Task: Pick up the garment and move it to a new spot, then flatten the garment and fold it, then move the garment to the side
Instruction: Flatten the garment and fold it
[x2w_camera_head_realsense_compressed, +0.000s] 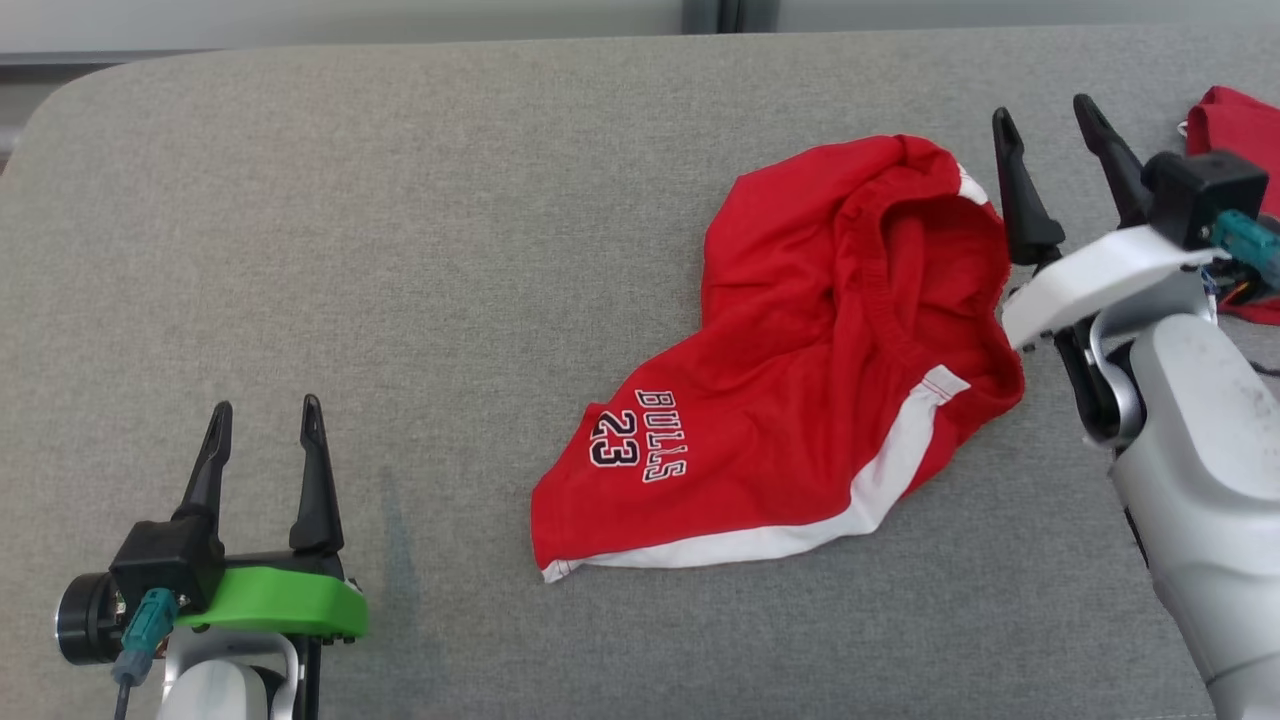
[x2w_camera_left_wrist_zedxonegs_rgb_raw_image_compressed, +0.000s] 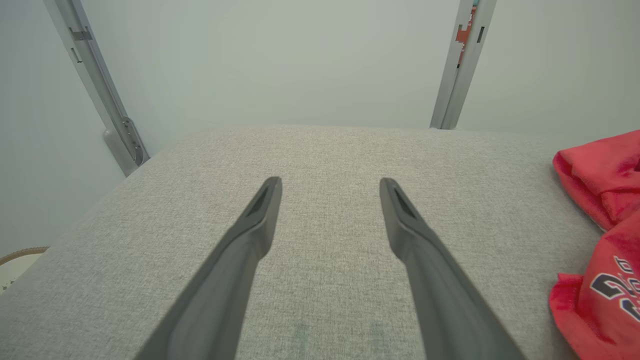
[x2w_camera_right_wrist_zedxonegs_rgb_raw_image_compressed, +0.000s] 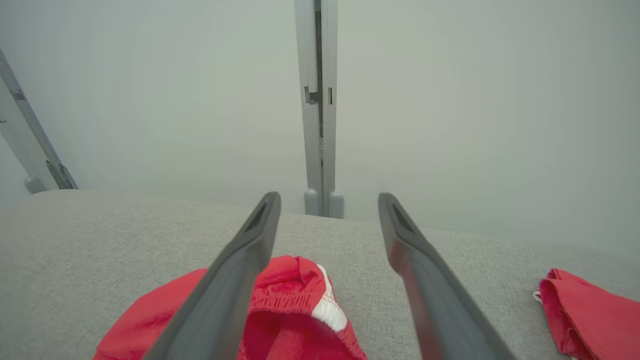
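The garment (x2w_camera_head_realsense_compressed: 800, 370) is a pair of red shorts with white trim and "BULLS 23" printed on it, lying crumpled on the grey table (x2w_camera_head_realsense_compressed: 400, 250), right of centre. My right gripper (x2w_camera_head_realsense_compressed: 1045, 120) hovers open just right of its far end, nothing between the fingers; in the right wrist view the garment (x2w_camera_right_wrist_zedxonegs_rgb_raw_image_compressed: 280, 315) lies below and left of the right gripper (x2w_camera_right_wrist_zedxonegs_rgb_raw_image_compressed: 328, 200). My left gripper (x2w_camera_head_realsense_compressed: 265, 410) stands open at the lower left, well apart from the shorts. The left wrist view has the left gripper (x2w_camera_left_wrist_zedxonegs_rgb_raw_image_compressed: 330, 182) over bare cloth, with the garment (x2w_camera_left_wrist_zedxonegs_rgb_raw_image_compressed: 600, 240) at its right edge.
A second red cloth (x2w_camera_head_realsense_compressed: 1235, 130) lies at the table's far right edge, also seen as a red cloth (x2w_camera_right_wrist_zedxonegs_rgb_raw_image_compressed: 585, 310) in the right wrist view. Pale wall panels with metal posts (x2w_camera_right_wrist_zedxonegs_rgb_raw_image_compressed: 317, 100) stand behind the table. The rounded table corner (x2w_camera_head_realsense_compressed: 80, 90) is at the far left.
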